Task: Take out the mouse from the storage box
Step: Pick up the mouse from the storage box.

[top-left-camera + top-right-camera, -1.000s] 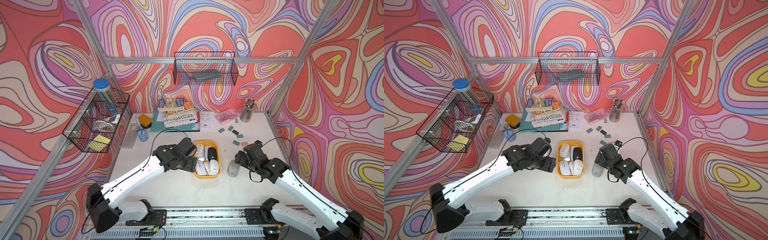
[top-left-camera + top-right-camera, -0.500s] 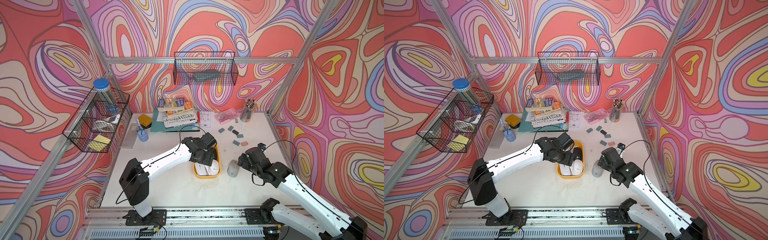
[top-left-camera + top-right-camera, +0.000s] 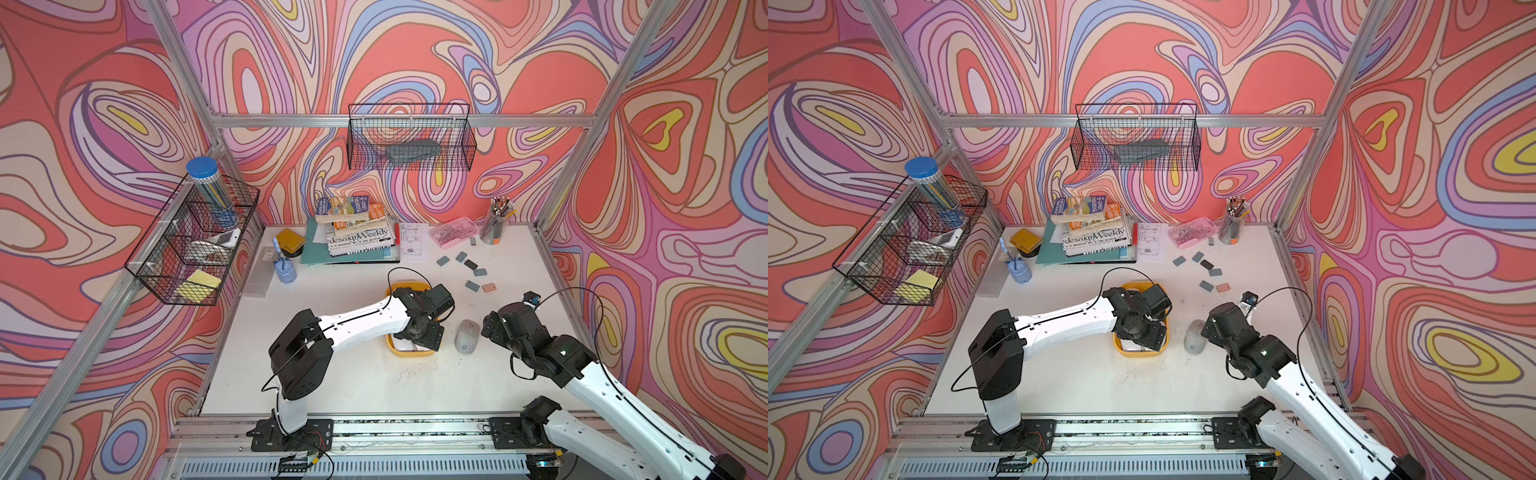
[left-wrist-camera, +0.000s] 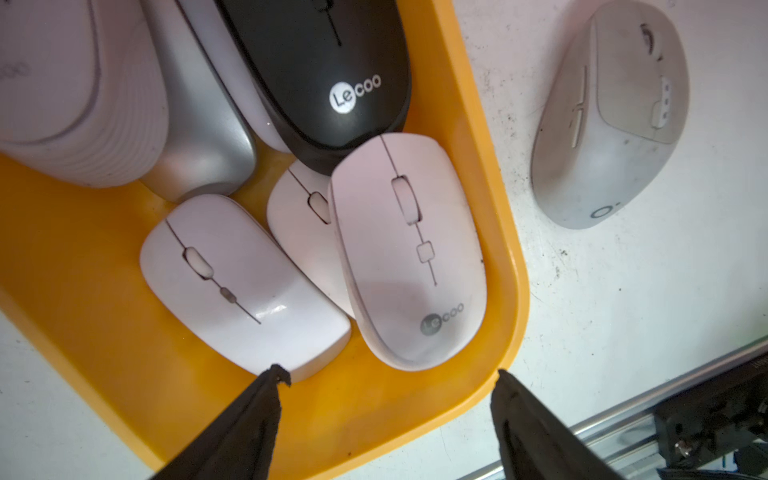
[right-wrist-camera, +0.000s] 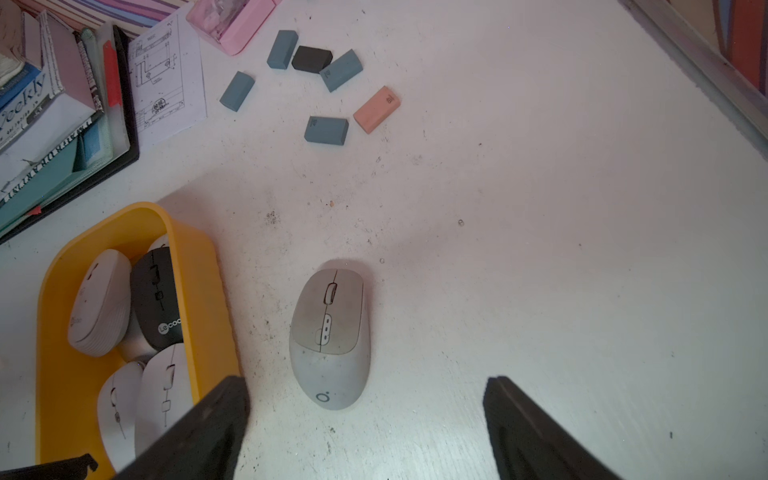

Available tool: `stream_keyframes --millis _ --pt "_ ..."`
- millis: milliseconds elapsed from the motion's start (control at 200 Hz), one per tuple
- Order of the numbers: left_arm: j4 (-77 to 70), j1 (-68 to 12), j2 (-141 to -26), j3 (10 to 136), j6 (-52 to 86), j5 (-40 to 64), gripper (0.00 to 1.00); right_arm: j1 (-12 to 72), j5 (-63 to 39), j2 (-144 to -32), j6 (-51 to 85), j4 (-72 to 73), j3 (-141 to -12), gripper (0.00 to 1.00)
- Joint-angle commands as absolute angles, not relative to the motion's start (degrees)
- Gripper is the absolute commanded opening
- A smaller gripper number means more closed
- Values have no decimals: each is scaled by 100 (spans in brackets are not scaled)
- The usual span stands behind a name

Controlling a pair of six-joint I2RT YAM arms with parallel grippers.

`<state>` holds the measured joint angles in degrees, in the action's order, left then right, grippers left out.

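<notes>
In both top views the yellow storage box (image 3: 411, 354) (image 3: 1133, 354) lies near the middle of the white table (image 3: 332, 382). The left arm (image 3: 365, 318) reaches over it, and its black wrist hides most of the contents. A grey mouse (image 3: 465, 336) lies on the bare table just beside the box, on the side toward the right edge. The right arm (image 3: 540, 353) has its wrist close by that mouse.

In the left wrist view the left gripper (image 4: 390, 374) has its jaws wide apart and empty, above the box corner nearest the grey mouse. One fingertip (image 4: 274, 378) is at the tail of a white mouse (image 4: 241, 286); whether it touches cannot be told. The other fingertip is at the box rim. A white Lecoo mouse (image 4: 409, 257) lies against the wall there. A black mouse (image 4: 328, 75), a silver mouse (image 4: 199, 124) and a ribbed white mouse (image 4: 62, 104) lie further along.

In the right wrist view the right gripper (image 5: 368, 384) is spread wide and holds nothing, above the table, with the grey mouse apart from both fingers
</notes>
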<state>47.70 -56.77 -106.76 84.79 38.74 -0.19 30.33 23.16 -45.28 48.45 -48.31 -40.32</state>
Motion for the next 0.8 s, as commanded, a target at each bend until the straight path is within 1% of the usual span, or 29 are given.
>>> stream_keyframes --millis 0,305,451,796 --pt "4710 -5739 -10802 8622 4092 -279 83 3013 2416 -4425 4834 -4913 -3933 90" --pt "4388 -5739 -11118 8820 4229 -418 83 3009 2475 -4360 4786 -4931 -3869 91" --pt "4546 -5739 -11402 9034 4243 -480 82 3007 2487 -4327 4790 -5000 -3894 91" --pt "4620 -5748 -11490 8920 4246 -714 82 3010 2507 -4330 4781 -4957 -3872 91"
